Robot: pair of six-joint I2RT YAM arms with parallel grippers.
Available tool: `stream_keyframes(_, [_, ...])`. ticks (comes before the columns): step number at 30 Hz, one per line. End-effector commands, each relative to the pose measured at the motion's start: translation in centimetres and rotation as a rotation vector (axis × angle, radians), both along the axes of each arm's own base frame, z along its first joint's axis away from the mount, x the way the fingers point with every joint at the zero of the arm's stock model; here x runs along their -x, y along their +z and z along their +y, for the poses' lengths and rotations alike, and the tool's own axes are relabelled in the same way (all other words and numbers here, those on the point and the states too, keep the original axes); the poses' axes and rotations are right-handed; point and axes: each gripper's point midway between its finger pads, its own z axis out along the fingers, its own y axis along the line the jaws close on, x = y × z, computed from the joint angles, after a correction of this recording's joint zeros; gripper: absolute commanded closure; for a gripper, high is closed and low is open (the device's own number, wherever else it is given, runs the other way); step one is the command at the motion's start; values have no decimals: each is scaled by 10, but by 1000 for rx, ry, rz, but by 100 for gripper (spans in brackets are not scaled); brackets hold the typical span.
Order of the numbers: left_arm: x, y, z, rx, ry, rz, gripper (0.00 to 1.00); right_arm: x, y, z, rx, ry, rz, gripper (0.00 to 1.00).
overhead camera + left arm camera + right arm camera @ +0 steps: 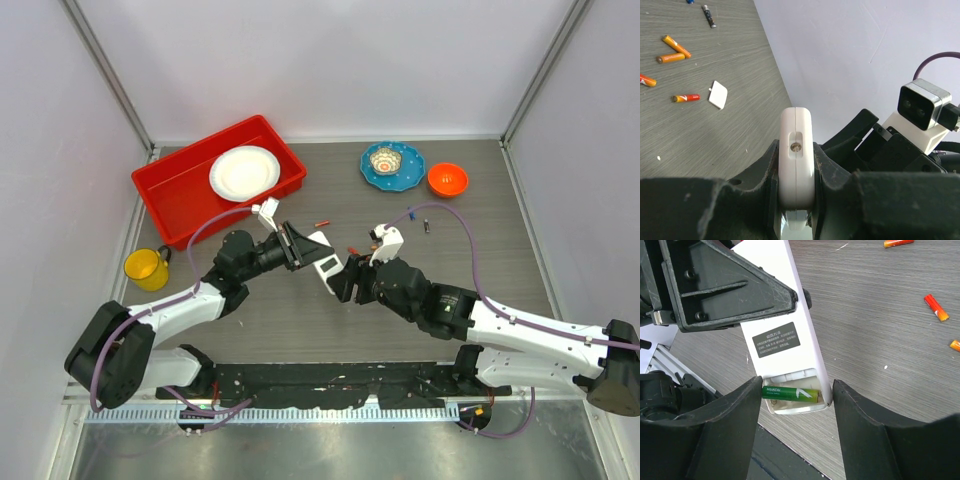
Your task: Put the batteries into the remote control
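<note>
Left claw: clamped on the remote control across its two flat faces. The handset is edge-on to this camera and seems lifted clear of the surface.
Right claw: jaws apart, straddling the handset's open end. Whether the pads touch it cannot be told.
Green battery: lies in the open compartment, long axis across the handset, in line with the gap between the right fingers.
Key relation: the space beside that cell looks empty. Loose batteries lie on the surface off to the right claw's side, so the right arm is the free and nearer one.
Right wrist only: label, compartment, seated cell.
Left wrist only: detached white battery cover among orange batteries.
Top view: the claws meet mid-surface, compartment hidden.
</note>
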Motion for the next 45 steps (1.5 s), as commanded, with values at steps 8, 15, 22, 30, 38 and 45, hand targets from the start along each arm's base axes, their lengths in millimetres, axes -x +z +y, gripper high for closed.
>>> stream_keyframes(8, [3,37,3,85,-15,-87,100,0,-3,-3,21,16,-13,43])
stream_keyframes(15, [3,40,4,100,-23,-82,100,2,-5,-5,37,31,-14,43])
stream_keyframes(22, [1,42,5,121,-29,-69,100,5,-8,-4,58,65,-16,44])
stream_keyframes(30, [1,44,4,134,-35,-67,100,8,-10,-5,69,78,-14,44])
stream_keyframes(38, [1,46,7,145,-35,-67,100,9,-13,-7,84,89,-15,44])
stream_keyframes(45, [1,49,8,157,-39,-70,100,9,-18,-11,117,91,-14,44])
